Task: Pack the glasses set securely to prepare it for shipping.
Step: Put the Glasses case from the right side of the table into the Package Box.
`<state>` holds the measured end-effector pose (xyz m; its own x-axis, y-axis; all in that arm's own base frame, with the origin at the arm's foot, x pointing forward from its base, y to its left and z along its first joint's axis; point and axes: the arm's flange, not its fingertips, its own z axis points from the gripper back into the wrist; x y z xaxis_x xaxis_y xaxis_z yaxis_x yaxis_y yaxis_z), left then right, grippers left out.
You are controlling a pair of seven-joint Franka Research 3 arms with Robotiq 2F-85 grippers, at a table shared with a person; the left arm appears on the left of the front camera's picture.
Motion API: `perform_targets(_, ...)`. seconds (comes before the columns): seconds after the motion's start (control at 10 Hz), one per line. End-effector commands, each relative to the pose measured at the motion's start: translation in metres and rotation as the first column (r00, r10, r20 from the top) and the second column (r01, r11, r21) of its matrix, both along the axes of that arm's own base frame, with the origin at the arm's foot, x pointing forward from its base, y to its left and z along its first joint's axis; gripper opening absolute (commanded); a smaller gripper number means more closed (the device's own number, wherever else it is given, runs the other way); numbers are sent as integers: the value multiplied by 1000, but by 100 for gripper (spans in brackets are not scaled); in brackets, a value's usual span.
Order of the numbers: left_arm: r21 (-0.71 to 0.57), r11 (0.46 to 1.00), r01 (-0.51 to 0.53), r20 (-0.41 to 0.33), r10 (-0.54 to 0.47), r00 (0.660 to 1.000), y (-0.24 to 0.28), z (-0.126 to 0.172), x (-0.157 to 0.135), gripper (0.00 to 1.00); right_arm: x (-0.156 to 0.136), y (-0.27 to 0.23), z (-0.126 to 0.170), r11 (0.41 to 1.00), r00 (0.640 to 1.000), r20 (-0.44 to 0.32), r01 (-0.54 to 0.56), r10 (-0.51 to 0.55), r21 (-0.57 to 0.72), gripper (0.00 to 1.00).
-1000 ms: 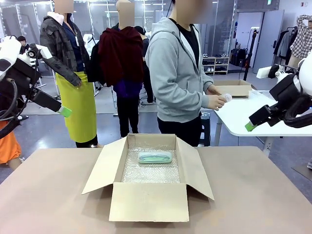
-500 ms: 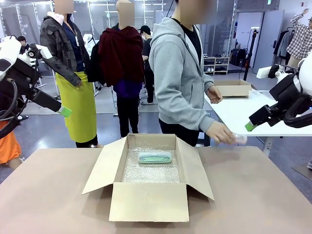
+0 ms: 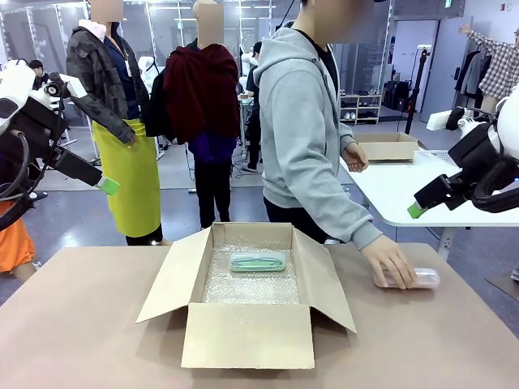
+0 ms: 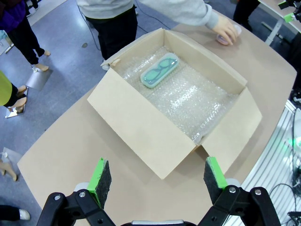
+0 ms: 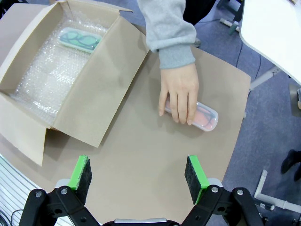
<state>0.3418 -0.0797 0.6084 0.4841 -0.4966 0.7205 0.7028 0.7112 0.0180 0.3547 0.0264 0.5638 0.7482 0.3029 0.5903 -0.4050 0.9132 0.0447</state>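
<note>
The pale mint green glasses case (image 3: 257, 261) (image 4: 160, 70) (image 5: 80, 39) lies on bubble wrap at the far end of the open cardboard box (image 3: 247, 336) (image 4: 141, 127) (image 5: 101, 89). To the right of the box, the pale pink translucent case (image 3: 427, 278) (image 5: 207, 118) rests on the table. The person's hand (image 3: 393, 263) (image 5: 179, 96) (image 4: 225, 34) lies on top of it. My left gripper (image 3: 104, 184) (image 4: 157, 172) hangs open, high off the table's left side. My right gripper (image 3: 416, 209) (image 5: 138, 172) is open too, raised to the right above the pink case.
The brown table (image 3: 97, 324) has bare room on both sides of the box, whose flaps spread outward. A white side table (image 3: 405, 190) with another cardboard box (image 3: 389, 146) stands behind at the right. The person stands at the far edge.
The person turned from the white side table, reached down and laid the pink case on the brown table right of the box. Both arms stayed still.
</note>
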Motion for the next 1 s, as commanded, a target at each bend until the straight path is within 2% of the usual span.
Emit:
perform_targets(0.0,-16,1000,12,-1,-12,1000,1,1,0,100,2,0,1,1000,1000,5,2,-2,-6,100)
perform_targets(0.6,-16,1000,12,-1,-12,1000,1,1,0,100,0,0,0,1000,1000,0,0,0,0,100)
perform_targets(0.8,-16,1000,12,-1,-12,1000,1,1,0,100,14,-9,0,999,998,-55,40,-40,-1,100)
perform_targets(0.9,-16,1000,12,-1,-12,1000,1,1,0,100,34,-18,-3,994,990,-91,107,-106,4,100)
